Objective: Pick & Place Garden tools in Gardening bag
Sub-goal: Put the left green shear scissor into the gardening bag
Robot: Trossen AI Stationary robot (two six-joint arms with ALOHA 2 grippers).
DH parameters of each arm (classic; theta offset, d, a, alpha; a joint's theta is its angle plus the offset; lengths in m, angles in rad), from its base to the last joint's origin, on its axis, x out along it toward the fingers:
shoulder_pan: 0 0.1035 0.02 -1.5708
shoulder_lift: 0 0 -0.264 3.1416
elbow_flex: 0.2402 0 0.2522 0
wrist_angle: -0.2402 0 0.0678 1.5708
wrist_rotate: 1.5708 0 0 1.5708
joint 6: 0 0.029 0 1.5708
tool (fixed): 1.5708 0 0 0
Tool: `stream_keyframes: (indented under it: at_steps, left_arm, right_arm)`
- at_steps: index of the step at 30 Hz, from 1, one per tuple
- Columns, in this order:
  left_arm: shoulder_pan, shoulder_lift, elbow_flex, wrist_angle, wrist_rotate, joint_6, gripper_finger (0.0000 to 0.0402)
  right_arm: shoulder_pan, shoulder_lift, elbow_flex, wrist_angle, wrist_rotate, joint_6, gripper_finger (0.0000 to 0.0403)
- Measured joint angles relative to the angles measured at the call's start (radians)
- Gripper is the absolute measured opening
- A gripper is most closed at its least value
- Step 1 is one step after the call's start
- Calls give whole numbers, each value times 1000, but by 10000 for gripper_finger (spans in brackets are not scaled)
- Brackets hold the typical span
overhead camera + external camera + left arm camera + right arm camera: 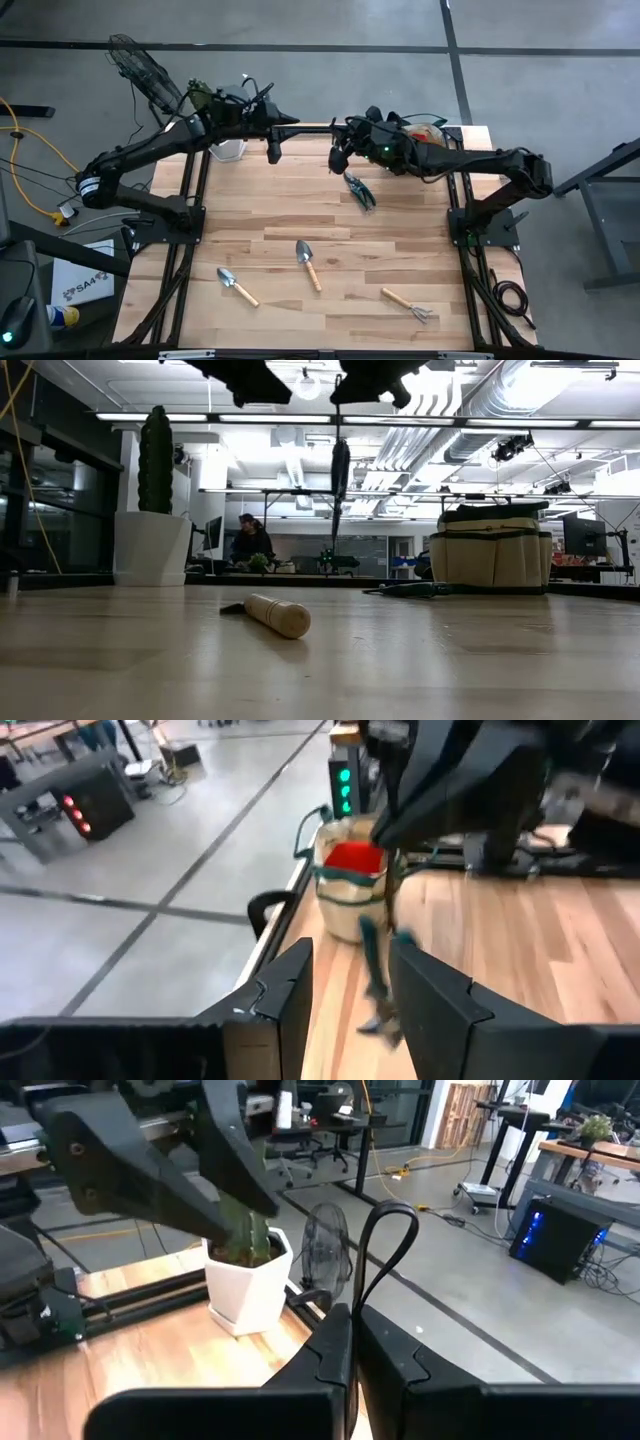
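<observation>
**Pruners on the counter, both arms high**

I see my left end effector (273, 150) hanging at 12 o'clock, fingers parted, holding nothing. My right end effector (338, 158) is pinched closed beside it. The pruners (361, 192) lie on the counter (330, 225) just right of centre; the gardening bag (428, 131) sits at 1 o'clock.

A pale wooden desk (400, 260) stands on a grey concrete floor (560, 90). A cactus in a white hexagonal pot (249, 1275) sits at the desk's far corner, with a black fan (140, 66) just beyond. Yellow cables (30, 150) trail across the floor.
</observation>
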Motion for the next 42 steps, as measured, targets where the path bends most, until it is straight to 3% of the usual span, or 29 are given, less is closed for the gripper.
stream_keyframes:
  at_steps: [35, 42]
  left_arm:
    - [0, 2, -1, -133, 13, -2, 129]
    - [0, 3, -1, -135, 14, -4, 129]
  right_arm:
    - [-126, -437, 0, -473, 13, -21, 3]
    - [-127, -515, 0, -560, 73, -16, 3]
